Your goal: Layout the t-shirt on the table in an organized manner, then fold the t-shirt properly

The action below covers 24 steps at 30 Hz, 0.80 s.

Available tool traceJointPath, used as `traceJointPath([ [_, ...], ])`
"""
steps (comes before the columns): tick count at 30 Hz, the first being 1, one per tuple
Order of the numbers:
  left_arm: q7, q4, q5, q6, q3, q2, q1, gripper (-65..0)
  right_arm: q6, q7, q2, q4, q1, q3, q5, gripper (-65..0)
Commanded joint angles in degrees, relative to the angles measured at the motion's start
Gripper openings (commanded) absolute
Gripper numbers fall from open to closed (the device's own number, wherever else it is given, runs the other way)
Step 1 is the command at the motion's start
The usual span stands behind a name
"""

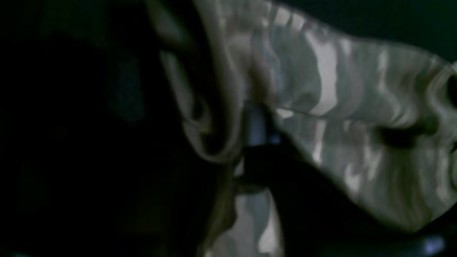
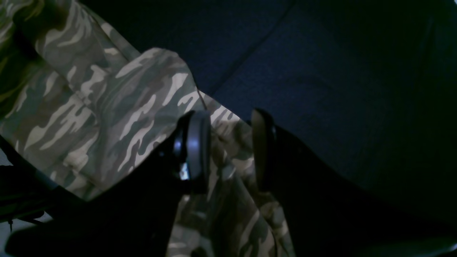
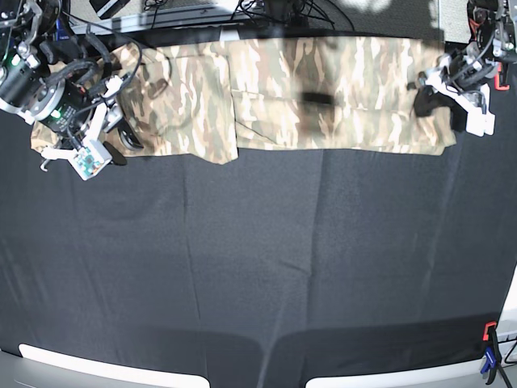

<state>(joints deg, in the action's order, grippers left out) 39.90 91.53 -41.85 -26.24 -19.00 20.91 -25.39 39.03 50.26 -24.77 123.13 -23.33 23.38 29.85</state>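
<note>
Layout step: t-shirt [image 3: 323, 89] stretched along far bench [image 3: 258, 267] edge; left jaws clamped on hem, right jaws half-open above cloth, next needs right closing

- The worktop [image 3: 258, 267] was a wide flat surface under a matte black cloth, filling nearly the whole base view.
- Faint creases ran across the cloth, one roughly down the middle toward the near edge.
- At the near edge, pale rounded strips showed beneath the cloth on both sides.
- A red-and-blue clamp [image 3: 489, 347] sat at the near right corner in the base view.
- The t-shirt [image 3: 323, 93], in tan, cream, olive and brown camouflage, lay directly on the cloth along the far edge, stretched in a long band from side to side.
- Its left portion in that view lay folded and rumpled; the right portion lay flatter.
- The rest of the cloth carried nothing else.
</note>
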Motion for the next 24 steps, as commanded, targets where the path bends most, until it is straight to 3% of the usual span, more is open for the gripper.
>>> traceJointPath([
  [1,-1.25,0.70,0.94,-0.55,-0.15,0.70,-0.20,-65.0,-0.04,-1.36,-0.76,1.09,0.31,0.48,0.76,-45.9],
  [3,-4.13,0.70,2.99,1.18,-0.15,0.70,-0.15,-65.0,-0.04,-1.38,-0.76,1.09,0.31,0.48,0.63,-45.9],
  [6,-9.09,0.70,7.32,8.66,-0.26,0.72,0.24,-65.0,-0.04,-1.38,-0.76,0.83,0.31,0.59,0.35,-45.9],
  [9,-8.83,0.70,15.34,15.50,-1.42,0.85,2.10,-65.0,-0.04,-1.79,-0.79,-1.07,0.52,0.61,-0.50,-45.9],
  [11,-7.32,0.76,17.75,18.29,-2.45,1.20,3.30,-65.0,-0.07,-5.18,-0.79,-3.76,0.66,0.63,-3.69,-45.9],
  [14,-5.22,1.81,17.75,18.36,-3.56,1.18,3.96,-65.0,-0.50,-9.66,-0.79,-8.98,1.27,0.63,-7.69,-45.9],
  [19,2.03,12.57,16.92,18.38,-3.45,0.83,0.92,-65.0,-0.48,-9.29,-0.79,-14.51,3.67,0.63,-8.24,-45.9],
  [21,6.12,19.12,13.70,19.85,-3.45,0.44,-1.62,-65.0,-0.48,-9.33,-0.81,-14.51,3.80,0.63,-6.84,-46.0],
  [24,6.38,28.50,9.73,20.70,-3.34,-3.58,-5.90,-65.0,-0.46,-9.31,-0.76,-14.51,3.80,0.61,-2.01,-46.0],
])
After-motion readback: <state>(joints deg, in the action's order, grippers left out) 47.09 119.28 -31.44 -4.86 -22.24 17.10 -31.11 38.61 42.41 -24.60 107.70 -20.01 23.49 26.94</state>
